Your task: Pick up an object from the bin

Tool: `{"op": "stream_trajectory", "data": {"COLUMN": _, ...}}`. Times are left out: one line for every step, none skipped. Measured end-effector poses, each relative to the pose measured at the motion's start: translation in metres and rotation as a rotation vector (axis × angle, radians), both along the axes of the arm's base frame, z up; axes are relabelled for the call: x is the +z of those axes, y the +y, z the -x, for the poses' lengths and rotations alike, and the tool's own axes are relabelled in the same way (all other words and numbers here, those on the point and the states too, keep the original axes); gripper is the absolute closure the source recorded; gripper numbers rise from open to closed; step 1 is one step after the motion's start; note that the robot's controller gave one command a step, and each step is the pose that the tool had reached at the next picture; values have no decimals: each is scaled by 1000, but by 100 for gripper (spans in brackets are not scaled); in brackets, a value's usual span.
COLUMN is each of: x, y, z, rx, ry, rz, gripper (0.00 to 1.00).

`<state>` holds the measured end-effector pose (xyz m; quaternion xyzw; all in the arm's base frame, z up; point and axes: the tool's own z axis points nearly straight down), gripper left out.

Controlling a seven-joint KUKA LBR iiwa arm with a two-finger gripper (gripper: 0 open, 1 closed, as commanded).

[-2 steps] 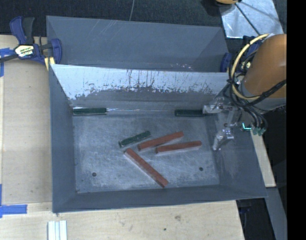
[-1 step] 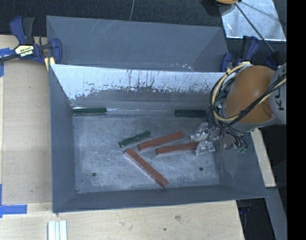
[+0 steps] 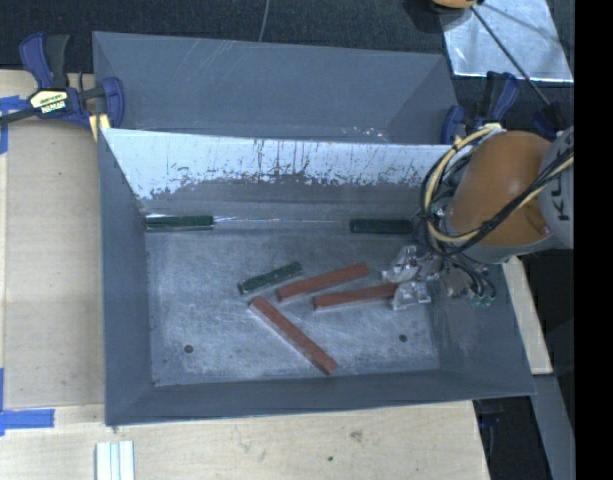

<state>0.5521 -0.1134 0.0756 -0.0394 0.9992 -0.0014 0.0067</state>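
My gripper (image 3: pixel 410 280) hangs low at the right side of the bin floor, its metal fingers close to the right ends of two reddish-brown bars. The upper bar (image 3: pixel 322 281) slants up to the right. Just below it the second bar (image 3: pixel 352 297) lies almost level, its right end touching or nearly touching the fingers. A third reddish-brown bar (image 3: pixel 292 335) runs diagonally down to the right, nearer the front. A dark green bar (image 3: pixel 270 278) lies left of the upper brown one. Nothing shows between the fingers.
Two more dark green bars rest along the back wall's foot, one at the left (image 3: pixel 179 223) and one at the right (image 3: pixel 380 226) close behind the gripper. The orange-covered wrist with its cables overhangs the bin's right wall.
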Motion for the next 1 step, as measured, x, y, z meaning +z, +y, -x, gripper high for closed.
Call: {"op": "stream_trajectory", "data": {"x": 138, "y": -7, "z": 5, "rx": 43, "ry": 9, "rz": -1, "gripper": 100}}
